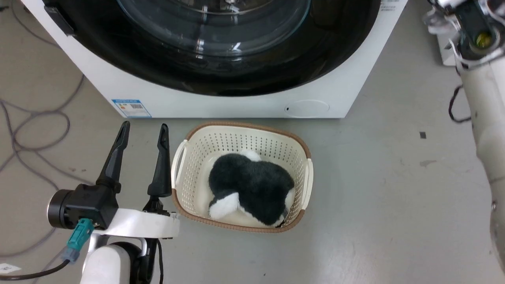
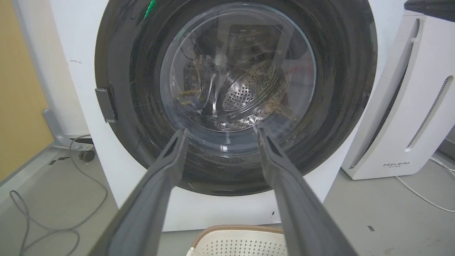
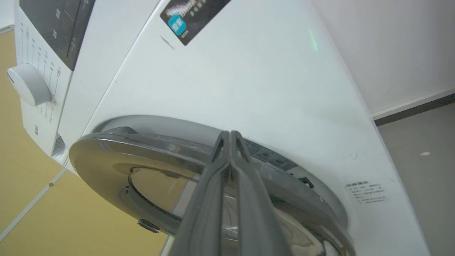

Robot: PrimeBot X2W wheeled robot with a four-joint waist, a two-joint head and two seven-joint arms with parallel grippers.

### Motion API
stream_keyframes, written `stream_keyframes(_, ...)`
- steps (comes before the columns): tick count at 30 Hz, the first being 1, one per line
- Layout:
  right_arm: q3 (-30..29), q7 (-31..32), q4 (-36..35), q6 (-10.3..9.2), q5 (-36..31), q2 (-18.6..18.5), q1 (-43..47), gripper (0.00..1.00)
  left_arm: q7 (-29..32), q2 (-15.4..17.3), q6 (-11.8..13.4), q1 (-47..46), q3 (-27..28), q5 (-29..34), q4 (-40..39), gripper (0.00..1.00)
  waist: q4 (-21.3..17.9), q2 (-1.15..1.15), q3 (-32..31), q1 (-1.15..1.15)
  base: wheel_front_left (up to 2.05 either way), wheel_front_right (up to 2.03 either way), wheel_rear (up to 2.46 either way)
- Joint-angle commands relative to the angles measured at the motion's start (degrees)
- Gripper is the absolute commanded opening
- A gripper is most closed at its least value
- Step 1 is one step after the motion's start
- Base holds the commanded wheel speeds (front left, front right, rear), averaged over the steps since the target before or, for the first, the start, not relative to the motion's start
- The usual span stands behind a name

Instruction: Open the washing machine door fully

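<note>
Right wrist view has the right gripper (image 3: 230,137) pinched shut on nothing. Its tips sit at the seam behind the rim of the washing machine door (image 3: 117,160), which looks barely lifted off the washing machine (image 3: 231,78). Thin closed fingers on that glossy curve could skid out and let the door fall back. The left gripper (image 1: 144,127) hangs spread wide and empty beside the basket (image 1: 240,127), possibly in the swinging door's path.

White arm (image 1: 104,266), black two-fingered hand (image 1: 144,126)
</note>
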Motion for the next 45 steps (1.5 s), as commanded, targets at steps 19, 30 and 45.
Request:
stream_keyframes(19,11.0,15.8,14.3,0.04,1.8,-1.0,-19.2,0.0,-2.7,0.4,-1.3,-4.5,0.1,-1.9,-2.1,1.0,1.0,0.0,6.5,-0.01,0.0,0.0,0.0)
stream_keyframes(30,13.4,26.6,20.7,0.04,2.9,0.3,-28.7,0.0,-4.1,0.3,-2.0,-6.7,-0.4,-3.0,-2.8,1.0,1.8,0.0,9.7,-0.01,0.0,0.0,0.0)
stream_keyframes(45,11.5,41.2,23.1,0.05,3.7,1.9,-26.2,0.0,-4.5,-0.1,-2.3,-5.9,-0.7,-2.7,-1.2,1.0,2.0,0.0,6.8,-0.01,0.0,0.0,0.0)
